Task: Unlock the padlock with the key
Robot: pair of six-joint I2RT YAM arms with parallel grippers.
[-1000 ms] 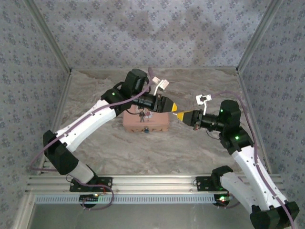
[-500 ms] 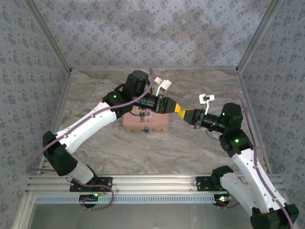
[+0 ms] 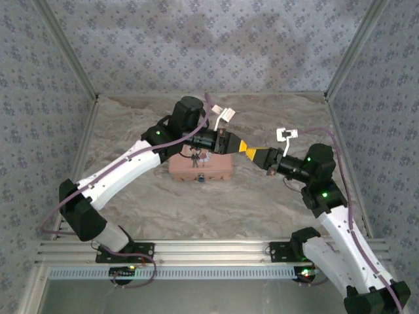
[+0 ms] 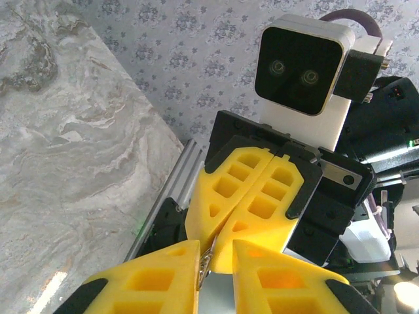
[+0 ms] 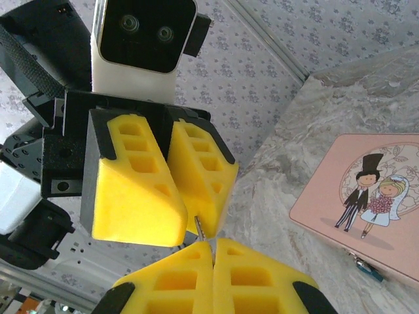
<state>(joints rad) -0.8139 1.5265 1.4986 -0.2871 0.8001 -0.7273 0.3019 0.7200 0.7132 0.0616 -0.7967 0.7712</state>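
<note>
Robot test cell, wallpapered panels [image 3: 216, 46], aluminium frame [image 3: 196, 252], marble-print tabletop [image 3: 216, 203]

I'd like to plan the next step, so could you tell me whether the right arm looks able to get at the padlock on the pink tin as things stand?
Probably yes. The padlock hangs exposed on the pink tin's front edge with nothing covering it. However, the right hand is fingertip to fingertip with the left hand, occupied around the key.

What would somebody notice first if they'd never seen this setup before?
Most striking are the yellow fingertips of the left gripper and the right gripper meeting tip to tip in mid-air, just right of the pink tin with its cartoon couple at mid-table. Between them a thin metal sliver, likely the key, is pinched in the right gripper. On the tin's front edge hangs the tiny blue-teal padlock.
</note>
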